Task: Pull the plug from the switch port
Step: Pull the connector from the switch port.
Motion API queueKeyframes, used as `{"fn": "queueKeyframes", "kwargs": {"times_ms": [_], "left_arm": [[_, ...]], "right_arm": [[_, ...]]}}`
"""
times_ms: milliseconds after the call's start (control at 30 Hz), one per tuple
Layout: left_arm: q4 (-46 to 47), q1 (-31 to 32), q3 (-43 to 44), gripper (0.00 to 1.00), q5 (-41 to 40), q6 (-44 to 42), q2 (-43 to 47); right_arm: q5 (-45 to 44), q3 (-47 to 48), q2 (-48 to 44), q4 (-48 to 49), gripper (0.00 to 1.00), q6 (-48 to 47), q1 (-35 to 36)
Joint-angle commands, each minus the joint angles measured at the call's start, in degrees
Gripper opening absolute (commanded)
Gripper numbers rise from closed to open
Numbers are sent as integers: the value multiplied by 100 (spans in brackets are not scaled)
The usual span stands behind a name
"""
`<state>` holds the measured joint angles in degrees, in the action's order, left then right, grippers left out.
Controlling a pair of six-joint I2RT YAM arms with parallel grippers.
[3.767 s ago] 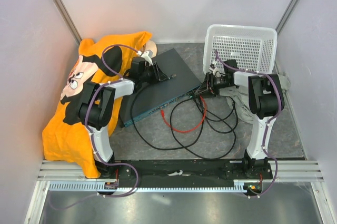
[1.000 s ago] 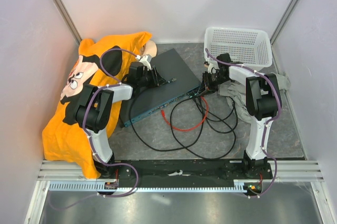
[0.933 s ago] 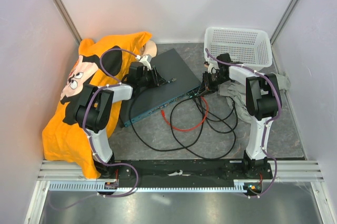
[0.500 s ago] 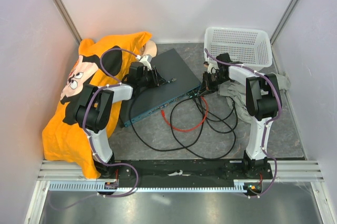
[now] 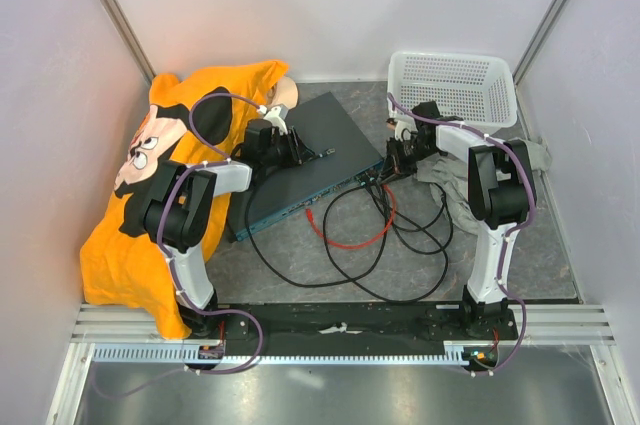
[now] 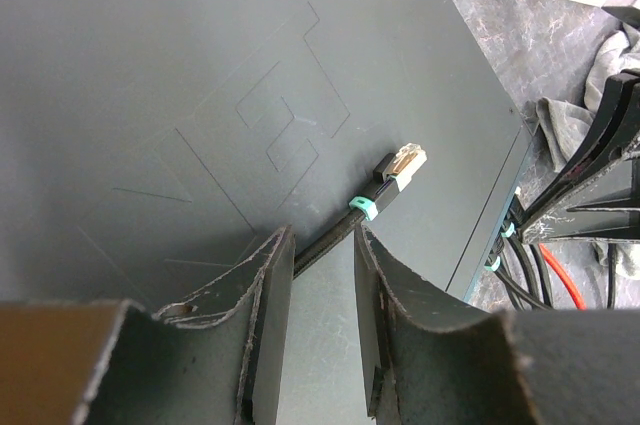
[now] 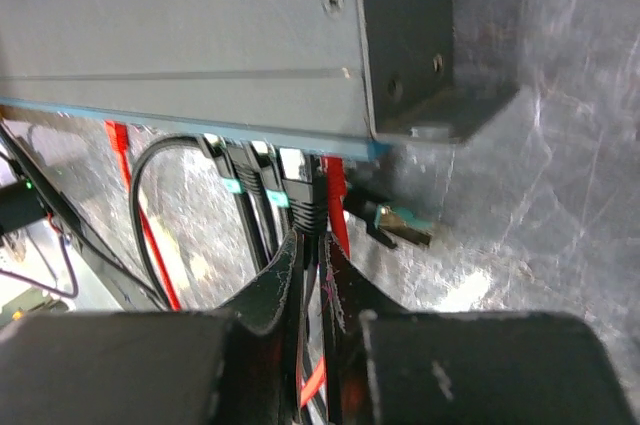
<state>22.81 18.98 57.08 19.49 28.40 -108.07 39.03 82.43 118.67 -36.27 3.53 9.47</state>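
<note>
The switch (image 5: 310, 150) lies slanted mid-table, its teal front face toward the cables. My left gripper (image 5: 298, 149) rests over its dark top (image 6: 200, 65), jaws open (image 6: 322, 245). A loose black cable with a teal band and a free plug (image 6: 402, 161) runs out between the fingertips. My right gripper (image 5: 392, 167) is at the switch's front right corner. In the right wrist view its fingers (image 7: 312, 250) are shut on the black plug (image 7: 305, 200), just behind its boot. This plug sits in a port of the switch (image 7: 180, 35), with a red plug (image 7: 333, 180) on its right and other black plugs (image 7: 240, 170) on its left.
A white mesh basket (image 5: 455, 85) stands behind the right arm. An orange shirt (image 5: 150, 195) covers the left side. A grey cloth (image 5: 450, 190) lies by the right arm. Black cables (image 5: 300, 265) and a red cable (image 5: 350, 243) loop in front of the switch. An unplugged connector (image 7: 395, 220) lies by its corner.
The right gripper's jaws have narrowed onto the black plug over the last second. The basket, tilted earlier, now sits flat. The left arm has moved only slightly.
</note>
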Motion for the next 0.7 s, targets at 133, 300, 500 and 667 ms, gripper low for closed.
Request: {"fn": "queueKeyframes", "kwargs": {"times_ms": [133,300,500,667], "left_arm": [[-576,0,-171,39,-323,-309,-144],[-549,0,-162,39,-305,-283,-188],[-549,0,-136,39,-314,-353,-197],[-549,0,-162,39,-331,-467,-153]], "right_arm": [[-607,-184,-19,-416,7,-467,-156],[-528,-201,-46,-328,7,-371,-130],[-519,-193,-55,-328,6,-370,-113],[-501,-166,-502,-495,3,-494,-191]]}}
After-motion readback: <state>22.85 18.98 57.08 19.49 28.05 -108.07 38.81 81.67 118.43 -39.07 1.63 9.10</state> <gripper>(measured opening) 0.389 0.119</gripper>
